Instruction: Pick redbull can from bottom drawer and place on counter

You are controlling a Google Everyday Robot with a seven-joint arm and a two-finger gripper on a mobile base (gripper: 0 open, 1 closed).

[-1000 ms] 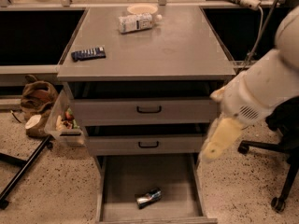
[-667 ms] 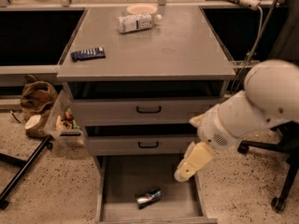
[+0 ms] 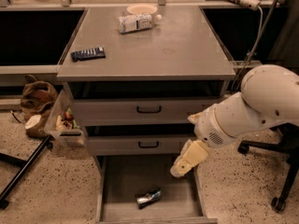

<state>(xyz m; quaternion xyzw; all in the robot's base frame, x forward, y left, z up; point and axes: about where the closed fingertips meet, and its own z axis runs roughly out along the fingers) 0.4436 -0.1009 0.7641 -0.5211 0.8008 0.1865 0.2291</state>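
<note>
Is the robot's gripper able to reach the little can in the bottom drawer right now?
Probably yes. The bottom drawer is pulled open, the redbull can lies alone on its floor, and the gripper hangs above the open drawer with nothing between them.

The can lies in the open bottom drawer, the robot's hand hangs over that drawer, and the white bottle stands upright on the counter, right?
Not quite: camera view shows the white bottle lying on its side on the counter. The gripper does hang over the bottom drawer.
</note>
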